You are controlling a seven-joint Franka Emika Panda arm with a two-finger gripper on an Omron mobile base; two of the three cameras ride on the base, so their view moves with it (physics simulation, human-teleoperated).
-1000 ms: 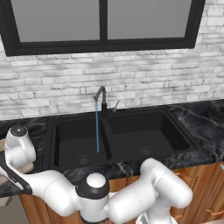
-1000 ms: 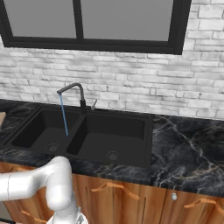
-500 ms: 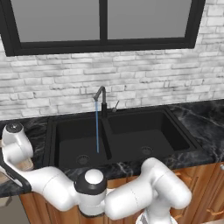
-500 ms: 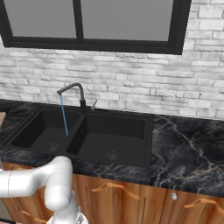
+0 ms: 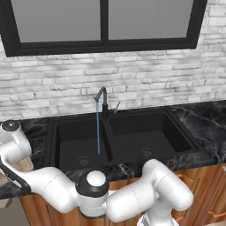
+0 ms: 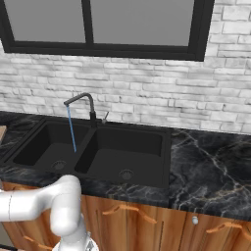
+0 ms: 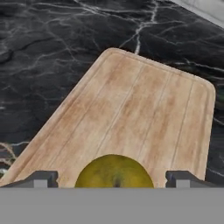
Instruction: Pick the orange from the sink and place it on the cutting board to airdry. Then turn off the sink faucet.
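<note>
In the left base view the sink lies in the black marble tabletop, and the sink faucet sends a thin blue stream into the left basin; the white arm reaches far left over a strip of the cutting board. The right base view shows the same faucet running. In the hand view the orange sits between the spread jaws over the board; whether they pinch it cannot be told.
</note>
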